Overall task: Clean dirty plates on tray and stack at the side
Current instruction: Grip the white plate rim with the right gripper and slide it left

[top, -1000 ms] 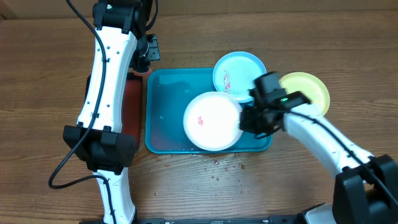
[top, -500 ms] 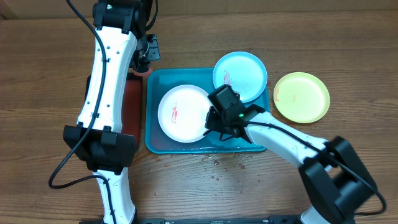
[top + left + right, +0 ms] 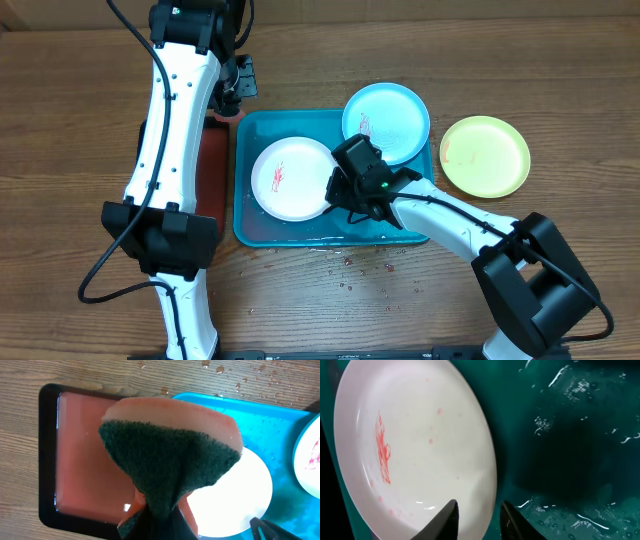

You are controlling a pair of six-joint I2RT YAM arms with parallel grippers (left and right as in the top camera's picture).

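Observation:
The white plate [image 3: 290,178] with a red smear lies at the left of the wet turquoise tray [image 3: 262,130]. My right gripper [image 3: 345,190] is opening at its right rim; in the right wrist view the fingers [image 3: 480,515] straddle the plate's edge [image 3: 420,445] over the tray [image 3: 570,435]. The pale blue plate [image 3: 386,122], red-smeared, rests on the tray's far right corner. The yellow-green plate [image 3: 485,155] lies on the table to the right. My left gripper [image 3: 160,525] is shut on a green-and-orange sponge [image 3: 170,455], held above the tray's left edge.
A red black-rimmed tray [image 3: 80,460] sits left of the turquoise tray, partly under my left arm [image 3: 175,110]. Water drops [image 3: 360,265] spot the wooden table in front of the tray.
My right gripper has carried the white plate from the tray's right side to its left and set it lower. The left arm has not moved.

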